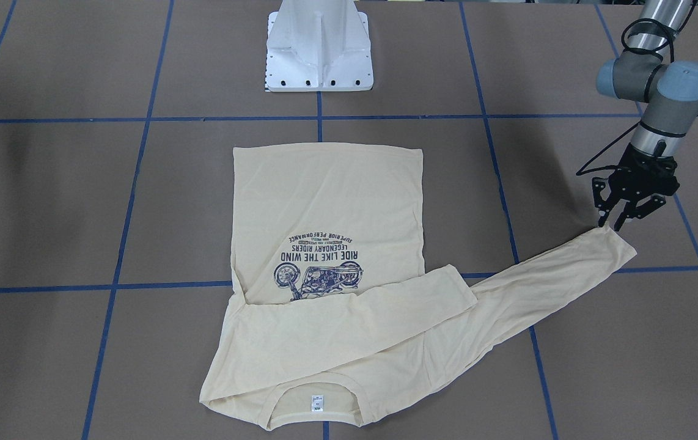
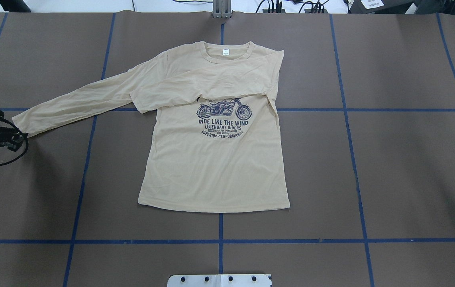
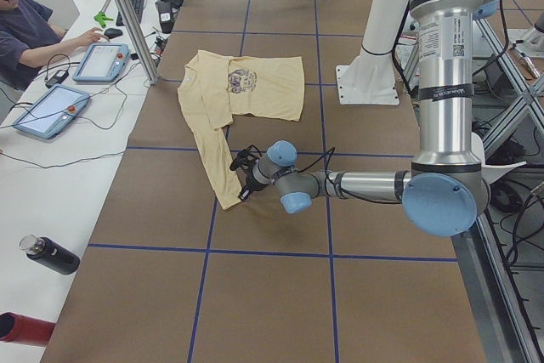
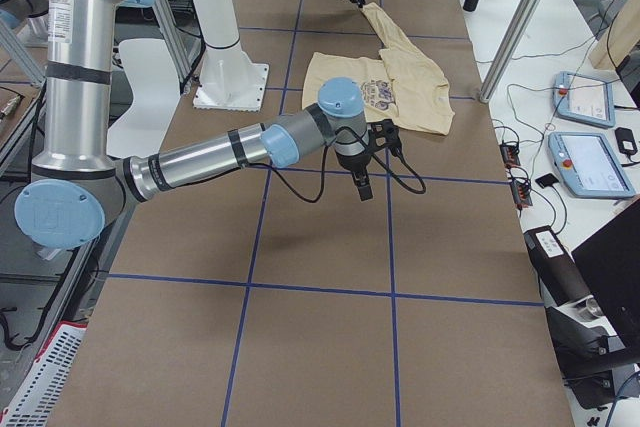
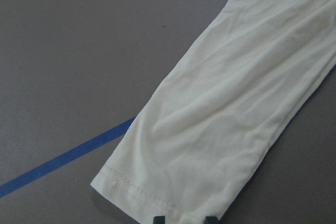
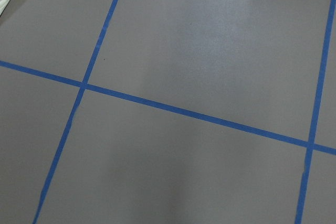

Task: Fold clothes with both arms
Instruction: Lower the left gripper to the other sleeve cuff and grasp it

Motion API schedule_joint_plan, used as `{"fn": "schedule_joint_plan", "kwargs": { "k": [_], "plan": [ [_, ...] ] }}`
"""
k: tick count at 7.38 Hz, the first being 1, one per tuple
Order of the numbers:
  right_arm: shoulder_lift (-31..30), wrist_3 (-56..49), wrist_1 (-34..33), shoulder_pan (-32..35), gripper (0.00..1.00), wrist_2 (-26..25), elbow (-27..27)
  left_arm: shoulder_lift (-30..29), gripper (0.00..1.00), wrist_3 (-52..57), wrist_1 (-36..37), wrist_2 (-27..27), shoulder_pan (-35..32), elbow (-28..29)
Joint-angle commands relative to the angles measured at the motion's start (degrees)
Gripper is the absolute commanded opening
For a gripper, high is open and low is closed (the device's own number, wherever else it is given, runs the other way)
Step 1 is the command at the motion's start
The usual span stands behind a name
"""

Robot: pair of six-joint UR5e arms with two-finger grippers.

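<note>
Left gripper stands at the end of the outstretched sleeve, jaws partly open and holding nothing, its tips right at the cuff. From there the sleeve runs back to the cream-yellow T-shirt, which lies flat in the middle of the worktop, motorcycle print facing up and collar away from the robot. The other sleeve is folded across the chest.

The right gripper hangs over the worktop on the shirt's far side; its jaws stand wide open.

The worktop is dull brown, ruled into large squares by blue tape. The white pedestal is bolted at its edge. Along a side desk sit two tablets, a seated person and a black bottle.
</note>
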Motion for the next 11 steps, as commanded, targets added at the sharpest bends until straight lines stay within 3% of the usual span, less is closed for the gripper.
{"fn": "schedule_joint_plan", "kwargs": {
  "k": [1,3,4,5,7,8,9,11],
  "plan": [
    [0.0,-0.03,0.06,0.0,1.0,0.04,-0.03,0.0,0.37,0.03,0.0,-0.05,0.33,0.0],
    [0.0,-0.21,0.06,0.0,1.0,-0.05,-0.2,0.0,0.32,-0.06,0.0,-0.05,0.94,0.0],
    [0.0,-0.21,0.06,0.0,1.0,0.04,-0.2,0.0,0.2,-0.06,0.0,-0.05,1.03,0.0],
    [0.0,-0.12,0.06,0.0,1.0,0.04,-0.2,0.0,0.0,-0.06,-0.09,-0.05,1.03,-0.09],
    [0.0,-0.12,0.06,0.0,1.0,0.04,-0.2,0.0,0.0,0.03,-0.79,-0.05,0.77,-0.52],
    [0.0,-0.12,0.06,0.0,1.0,0.04,-0.29,0.09,0.0,0.03,0.25,-2.75,0.6,-3.31],
    [0.0,-0.12,0.06,0.0,1.0,0.04,-0.55,0.0,0.0,0.82,0.87,-8.87,-0.71,-6.47],
    [0.0,-0.03,0.06,0.0,1.0,0.04,-0.47,-2.1,0.0,5.2,6.82,-9.63,-5.02,-12.09]
  ]
}}
